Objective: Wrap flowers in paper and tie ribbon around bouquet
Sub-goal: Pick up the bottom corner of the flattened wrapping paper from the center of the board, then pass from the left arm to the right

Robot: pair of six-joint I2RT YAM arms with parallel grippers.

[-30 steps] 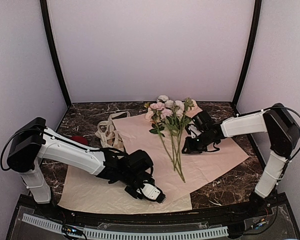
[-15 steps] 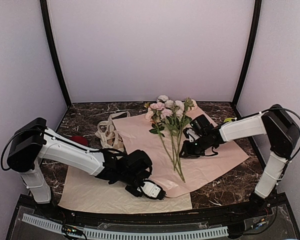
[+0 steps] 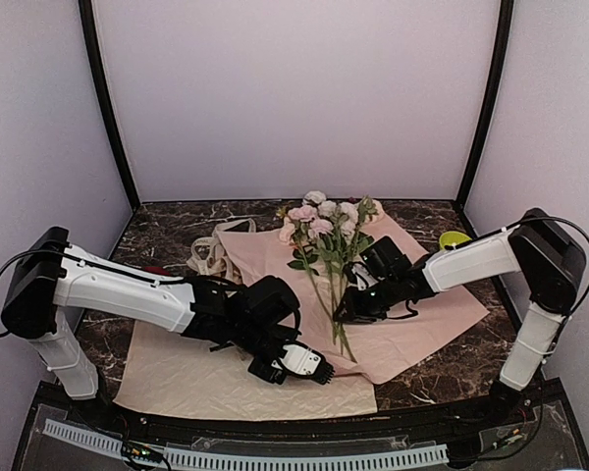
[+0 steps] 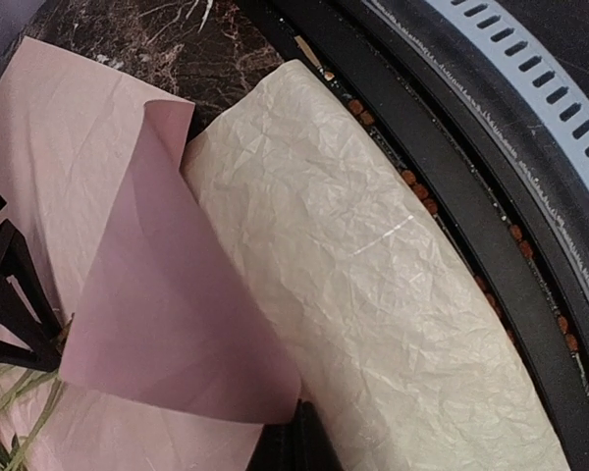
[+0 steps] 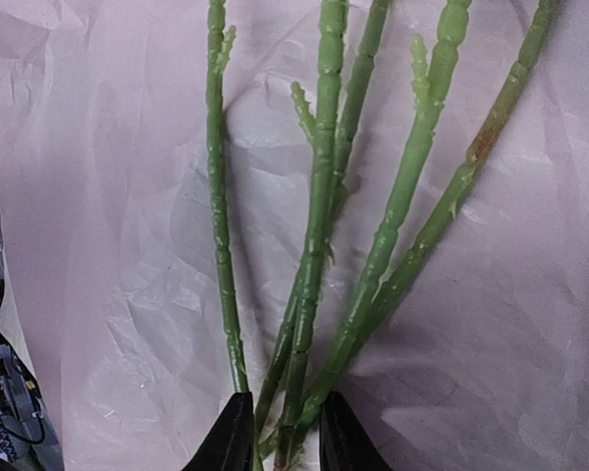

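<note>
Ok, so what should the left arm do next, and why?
Probably lift the pinched paper edge up and over the stems, toward the right gripper. The left gripper is shut on the paper's near edge and the flap curls up. The right gripper pins the flowers by their stems on the sheet, so the fold can likely start.

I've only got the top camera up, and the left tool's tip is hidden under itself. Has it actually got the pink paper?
Observer: Yes. The left wrist view shows the left tool shut on the pink paper, its corner lifted and curled over.
Operator: Did it catch the cream sheet too?
Observer: Seemingly not; the cream sheet lies flat beside the tool.
Operator: And the right side?
Observer: The right tool is closed on the flowers, several green stems bunched between its fingers.
</note>
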